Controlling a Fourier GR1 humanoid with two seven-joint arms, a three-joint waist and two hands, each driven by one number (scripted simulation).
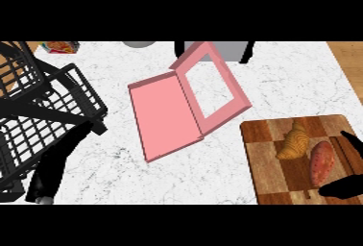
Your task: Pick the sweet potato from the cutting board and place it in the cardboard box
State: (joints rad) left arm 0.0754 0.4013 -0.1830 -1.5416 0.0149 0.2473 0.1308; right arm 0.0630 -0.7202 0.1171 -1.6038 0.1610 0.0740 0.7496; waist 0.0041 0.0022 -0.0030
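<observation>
White marbled bench [212, 158] carries a wooden cutting board [266, 163] at its near right corner, and the sweet potato [321, 163] still lies there beside a croissant [294, 142]. The grasp looks to be the step in hand: the right hand [343, 187] brackets the potato, dark fingers [352, 140] spread, nothing held. Next it must close, lift, and cross to the pink box [181, 108] mid-bench. The left hand [44, 185] hangs near the left edge; I cannot tell its fingers.
</observation>
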